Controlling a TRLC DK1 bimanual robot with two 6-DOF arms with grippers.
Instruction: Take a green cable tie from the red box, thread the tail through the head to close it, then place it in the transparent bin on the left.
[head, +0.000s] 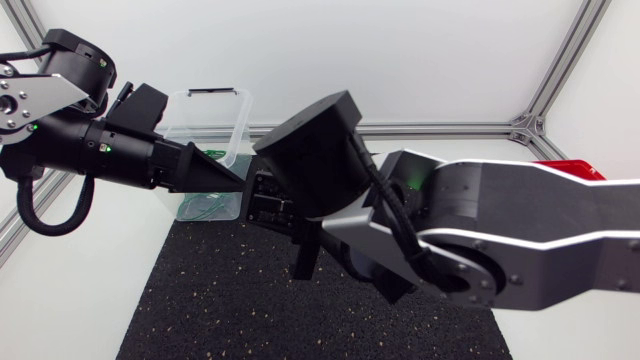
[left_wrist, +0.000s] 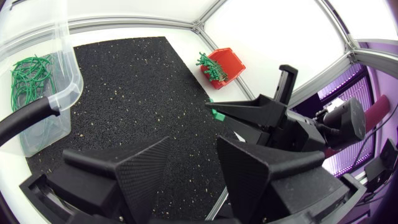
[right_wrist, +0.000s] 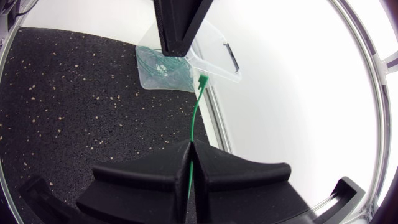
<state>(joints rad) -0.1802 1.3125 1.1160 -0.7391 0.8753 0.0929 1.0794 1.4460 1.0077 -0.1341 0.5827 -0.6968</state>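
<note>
My right gripper (right_wrist: 191, 148) is shut on a green cable tie (right_wrist: 195, 115), which stands out straight ahead of its fingers and ends in the tie's head (right_wrist: 202, 79). The dark fingers of my left gripper (right_wrist: 177, 28) hang just beyond that head, apart from it. In the left wrist view the left gripper (left_wrist: 194, 167) is open with nothing between its fingers, and the right gripper (left_wrist: 219, 111) is ahead of it with a bit of green at its tip. From above, both grippers meet over the mat's far left, the left gripper (head: 225, 175) beside the transparent bin (head: 232, 112).
The transparent bin (left_wrist: 59, 37) holds several closed green ties (left_wrist: 30, 74). The red box (left_wrist: 231, 61), with several green ties, stands past the mat's right side; the right arm hides most of the red box (head: 565, 168) from above. A black speckled mat (head: 230, 300) covers the table's middle.
</note>
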